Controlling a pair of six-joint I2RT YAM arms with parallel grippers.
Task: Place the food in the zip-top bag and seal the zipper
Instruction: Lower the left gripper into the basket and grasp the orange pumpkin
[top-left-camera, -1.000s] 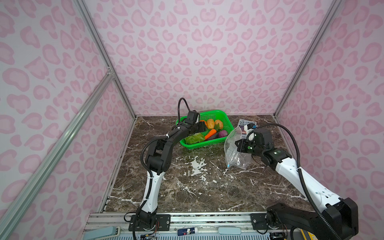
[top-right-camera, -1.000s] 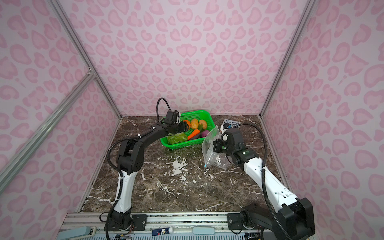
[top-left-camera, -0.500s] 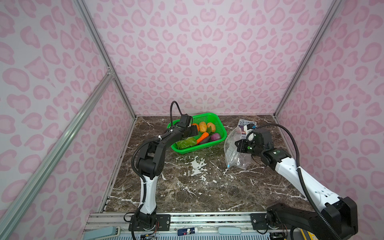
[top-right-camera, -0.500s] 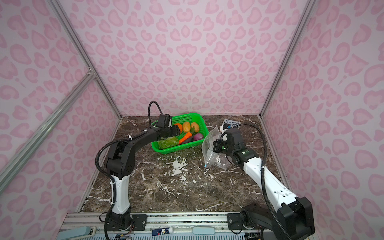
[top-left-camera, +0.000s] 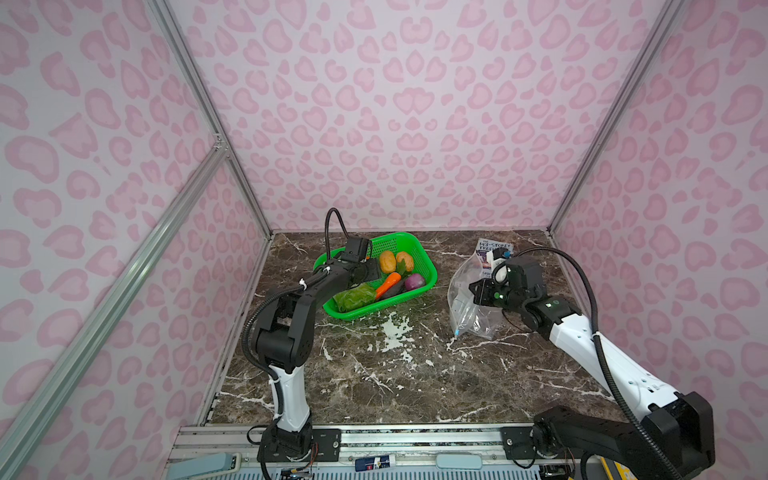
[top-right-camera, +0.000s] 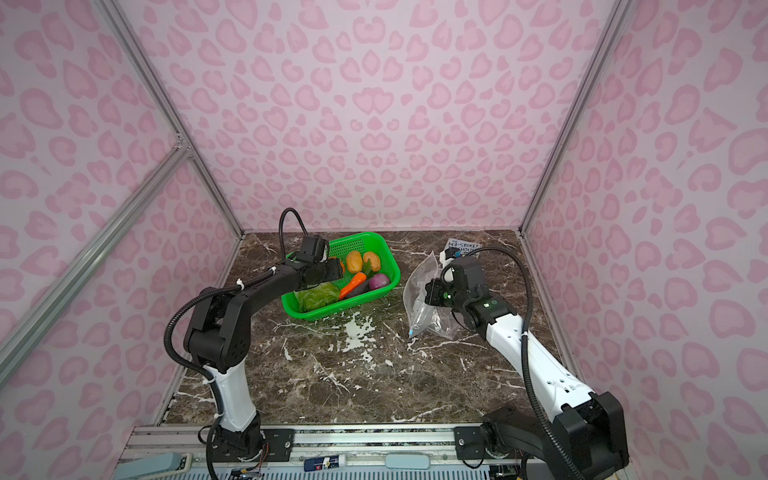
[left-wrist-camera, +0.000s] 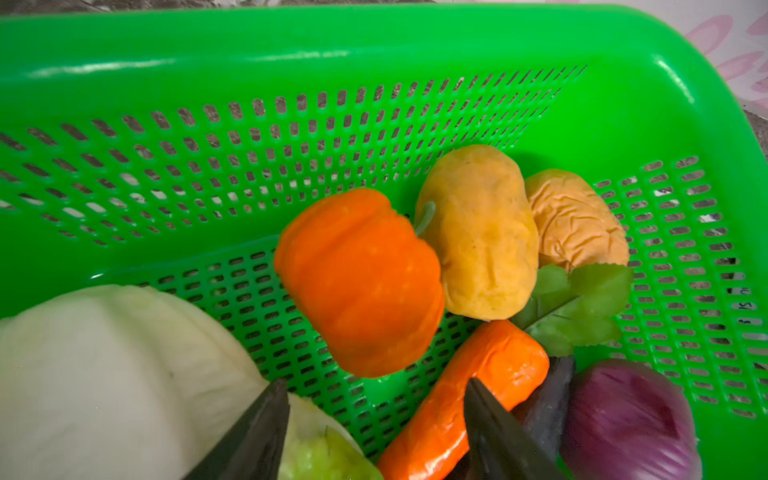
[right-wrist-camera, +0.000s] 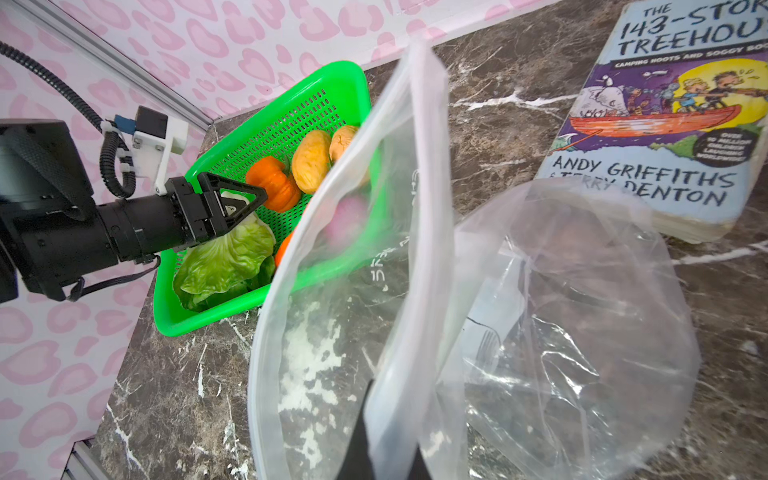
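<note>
Nearest me, the right tool (top-left-camera: 477, 292) is pinching tight on the rim of the zip-top bag (top-left-camera: 467, 322), which is standing on the surface (top-left-camera: 374, 374) with its mouth gaping. Beyond it, the left tool (left-wrist-camera: 374, 399) is pushing the green basket to the left, jaws spread and gripping nothing, down among the food (top-left-camera: 388, 262), with the pumpkin (left-wrist-camera: 357, 282) and carrot (left-wrist-camera: 478, 374) lying in the basket (top-left-camera: 424, 259).

Light, as my cameras record it: bright, even and soft in both top views, side walls (top-left-camera: 83, 208) greyer than the back wall (top-left-camera: 395, 124); white glare streaks along the basket (left-wrist-camera: 291, 54) rim at my left wrist, cabbage (left-wrist-camera: 104, 374) blurred close; zip-top bag (right-wrist-camera: 415, 216) mouth unfocused at my right wrist.
</note>
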